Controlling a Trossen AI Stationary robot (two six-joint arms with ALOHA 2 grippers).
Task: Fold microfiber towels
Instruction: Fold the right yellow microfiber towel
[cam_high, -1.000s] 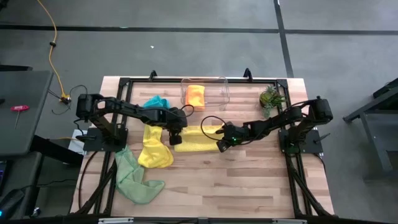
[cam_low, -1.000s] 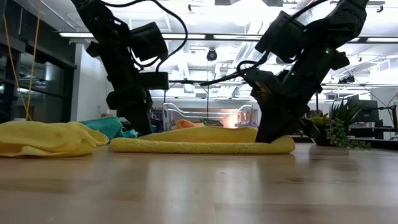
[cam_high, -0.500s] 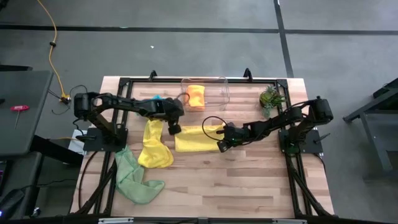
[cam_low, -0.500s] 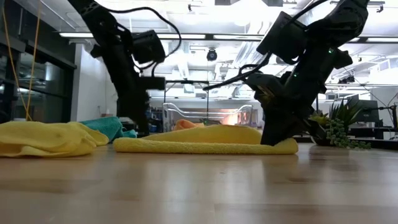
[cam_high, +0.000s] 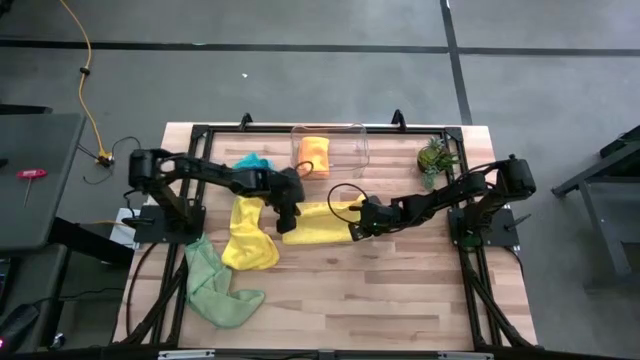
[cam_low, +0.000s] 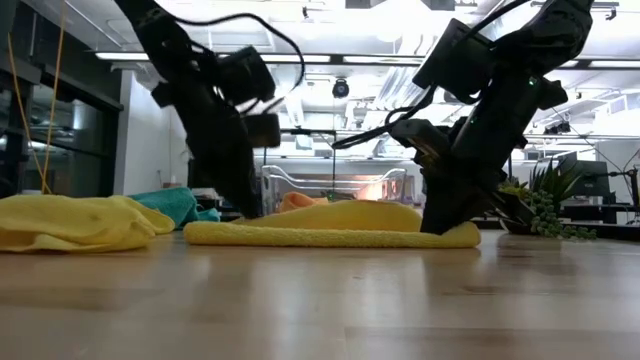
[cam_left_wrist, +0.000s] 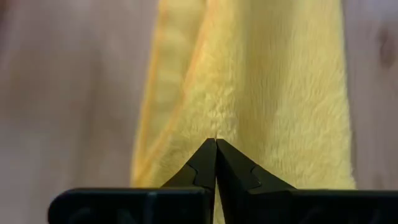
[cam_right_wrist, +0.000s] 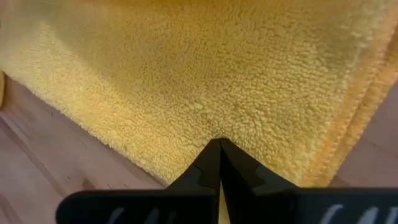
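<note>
A folded yellow towel (cam_high: 320, 222) lies flat in the middle of the table. My left gripper (cam_high: 289, 225) is shut, with its tips down on the towel's left end. My right gripper (cam_high: 356, 230) is also shut, at the towel's right end. A second yellow towel (cam_high: 248, 238) lies crumpled to the left of the folded one. A light green towel (cam_high: 215, 285) lies near the front left. A teal towel (cam_high: 252, 162) sits at the back. An orange towel (cam_high: 314, 155) rests inside the clear bin (cam_high: 355, 140). My left gripper touches the folded yellow towel's upper face near its left end (cam_left_wrist: 215, 121) with its shut fingertips (cam_left_wrist: 205, 163), slanting down from the table's left. No cloth shows between the fingers. The towel stays flat on the table. My right gripper sets its shut fingertips (cam_right_wrist: 212, 158) on the towel's upper face near the right end (cam_right_wrist: 217, 121), beside the stitched hem (cam_right_wrist: 348, 124). It slants down from the table's right. The towel lies flat under it.
A small potted plant (cam_high: 437, 157) stands at the back right, near my right arm. The black frame rail (cam_high: 330, 128) runs along the far edge. Bare wood (cam_high: 380, 290) spreads in front of the folded towel.
My left gripper drew back toward the table's far edge, then came down again onto the folded towel's left end, turning as it went. My right gripper stayed at the towel's right end and rolled a little. The towel has slid slightly to the right.
</note>
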